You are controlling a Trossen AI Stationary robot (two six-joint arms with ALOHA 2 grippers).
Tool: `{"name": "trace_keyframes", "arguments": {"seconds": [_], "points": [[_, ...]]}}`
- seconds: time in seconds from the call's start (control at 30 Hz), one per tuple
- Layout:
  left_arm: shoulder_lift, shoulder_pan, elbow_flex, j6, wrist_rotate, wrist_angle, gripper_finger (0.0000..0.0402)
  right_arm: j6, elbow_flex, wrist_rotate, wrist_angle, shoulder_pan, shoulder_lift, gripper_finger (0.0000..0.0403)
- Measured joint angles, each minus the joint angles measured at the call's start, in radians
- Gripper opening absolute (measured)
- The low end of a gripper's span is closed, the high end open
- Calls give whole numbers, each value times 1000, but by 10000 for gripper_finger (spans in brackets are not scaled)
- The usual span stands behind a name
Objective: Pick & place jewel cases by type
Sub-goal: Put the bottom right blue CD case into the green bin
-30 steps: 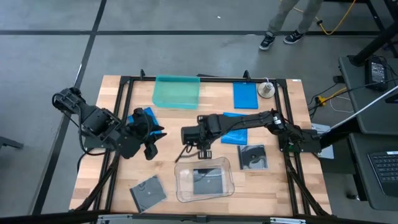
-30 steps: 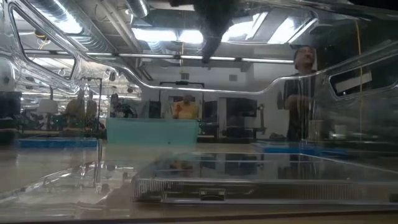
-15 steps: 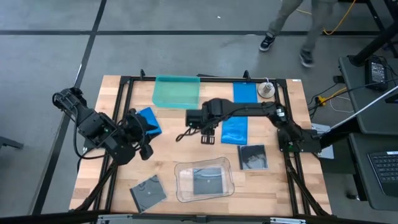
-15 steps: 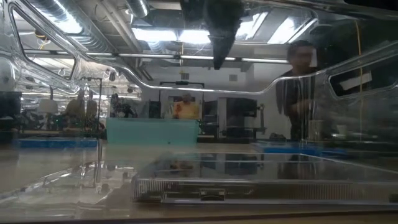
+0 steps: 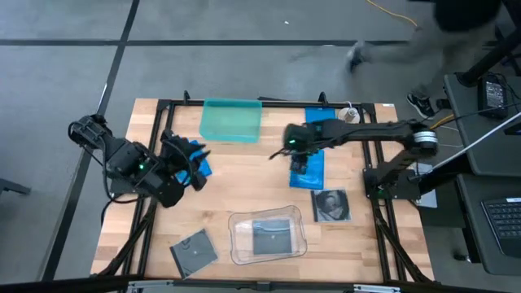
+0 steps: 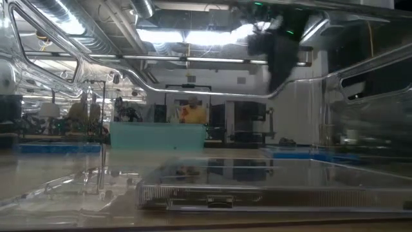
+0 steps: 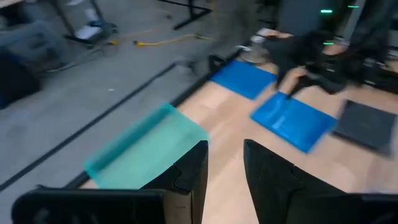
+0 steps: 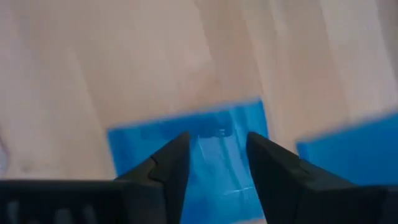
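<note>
We see the right gripper (image 5: 299,159) jaws parted, empty, above the blue case (image 5: 308,169) right of centre; a skewed descent could shove it along the worktop (image 5: 244,195). Left gripper (image 5: 192,155) jaws narrow, holding nothing we can see, over another blue case (image 5: 196,160) at left. Since a second ago, the right arm swung right from the clear tray (image 5: 268,237).

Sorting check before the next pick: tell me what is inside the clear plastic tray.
One dark jewel case lies flat inside the clear plastic tray, at the table's near edge. The high view shows only its top face; whether another case lies beneath it cannot be told.
</note>
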Motion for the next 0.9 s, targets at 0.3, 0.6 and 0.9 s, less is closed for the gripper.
{"name": "trace_keyframes", "arguments": {"seconds": [0.3,0.6,0.9], "points": [[17,248,0,-17,7,-4,94,87,-392,-15,78,-73,-269,88],[126,507,0,84,218,35,86,127,-530,-19,118,-103,-315,6],[246,615,0,210,324,122,84,149,-536,18,122,-148,-311,6]]}}
